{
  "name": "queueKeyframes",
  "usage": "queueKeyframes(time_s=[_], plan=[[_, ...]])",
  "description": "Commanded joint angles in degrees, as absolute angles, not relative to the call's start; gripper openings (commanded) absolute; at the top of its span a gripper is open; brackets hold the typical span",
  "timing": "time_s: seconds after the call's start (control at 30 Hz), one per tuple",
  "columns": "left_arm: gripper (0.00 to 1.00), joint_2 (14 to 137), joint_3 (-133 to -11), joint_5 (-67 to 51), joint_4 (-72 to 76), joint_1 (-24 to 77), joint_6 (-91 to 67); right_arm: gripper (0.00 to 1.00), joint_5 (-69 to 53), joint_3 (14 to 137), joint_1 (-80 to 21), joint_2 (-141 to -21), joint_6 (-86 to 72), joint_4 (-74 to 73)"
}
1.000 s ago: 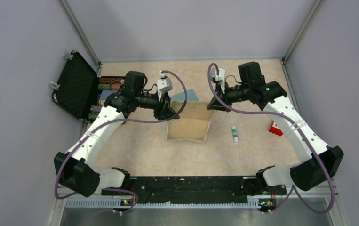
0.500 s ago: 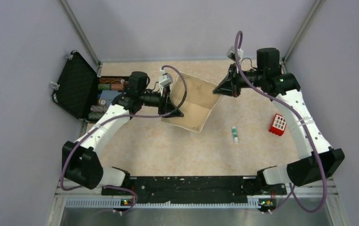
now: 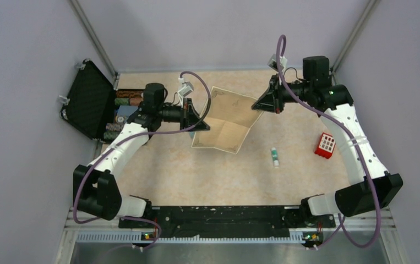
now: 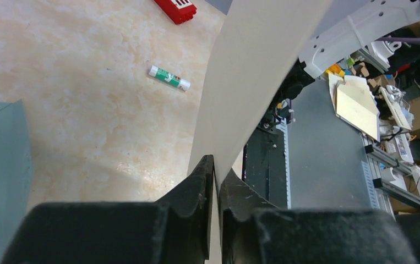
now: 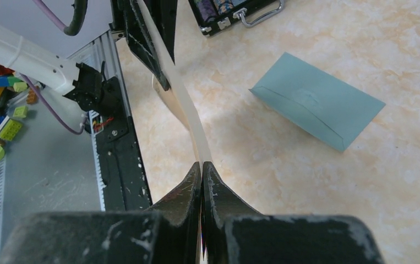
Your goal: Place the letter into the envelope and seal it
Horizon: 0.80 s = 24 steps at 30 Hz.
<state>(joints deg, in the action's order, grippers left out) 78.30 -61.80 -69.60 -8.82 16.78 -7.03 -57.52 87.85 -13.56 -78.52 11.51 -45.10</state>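
Note:
The letter (image 3: 227, 118), a beige creased sheet, hangs stretched between both grippers above the table's middle. My left gripper (image 3: 201, 124) is shut on its left edge; in the left wrist view the sheet (image 4: 257, 66) rises edge-on from the pinching jaws (image 4: 217, 165). My right gripper (image 3: 258, 104) is shut on the far right corner, and the sheet (image 5: 183, 110) curves away from its jaws (image 5: 202, 165). The teal envelope (image 5: 317, 102) lies flat on the table beyond the sheet, and its end (image 4: 1, 165) shows beside the left gripper. From above the letter hides it.
A green-and-white glue stick (image 3: 274, 157) lies right of the letter, with a red block (image 3: 325, 144) further right. An open black case (image 3: 89, 99) holding several small items stands at the left wall. The black base rail (image 3: 218, 214) runs along the near edge.
The right gripper swung back and to the right with its corner, pulling the sagging folded letter out into a flatter, tilted sheet. The left gripper shifted slightly back-left along the sheet's edge.

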Motion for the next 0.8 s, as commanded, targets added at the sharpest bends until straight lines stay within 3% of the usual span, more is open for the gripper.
queueKeyframes(time_s=[0.0, 0.1, 0.13, 0.2, 0.23, 0.37, 0.63, 0.7, 0.77], plan=[[0.06, 76.55, -59.63, -72.49, -5.13, 16.63, -8.53, 0.00, -58.00, 88.81, -12.82, -77.93, 10.71, -43.50], [0.00, 76.07, -58.92, -72.05, -4.87, 16.68, -8.17, 0.00, -58.37, 88.52, -12.83, -78.02, 10.23, -42.98], [0.00, 75.96, -58.81, -71.88, -5.07, 16.68, -7.81, 0.05, -58.50, 88.57, -12.78, -78.04, 10.98, -43.18], [0.00, 75.84, -58.93, -72.01, -5.95, 16.67, -6.74, 0.32, -59.01, 89.06, -12.80, -78.15, 12.68, -44.44], [0.00, 75.85, -58.97, -72.07, -6.31, 16.64, -6.43, 0.40, -59.97, 89.67, -12.89, -78.40, 14.30, -45.51], [0.00, 76.05, -58.97, -73.25, -6.76, 16.69, -6.56, 0.49, -58.53, 91.06, -15.31, -78.67, 16.21, -45.79], [0.00, 77.39, -59.82, -73.88, -5.56, 16.71, -8.69, 0.38, -51.05, 91.61, -20.38, -80.01, 21.13, -46.22], [0.00, 77.56, -60.07, -73.83, -5.21, 16.71, -9.32, 0.27, -50.45, 92.11, -20.81, -80.39, 20.59, -45.51], [0.00, 77.60, -60.27, -73.68, -5.10, 16.70, -9.77, 0.04, -49.51, 92.63, -20.77, -80.78, 18.69, -44.25]])
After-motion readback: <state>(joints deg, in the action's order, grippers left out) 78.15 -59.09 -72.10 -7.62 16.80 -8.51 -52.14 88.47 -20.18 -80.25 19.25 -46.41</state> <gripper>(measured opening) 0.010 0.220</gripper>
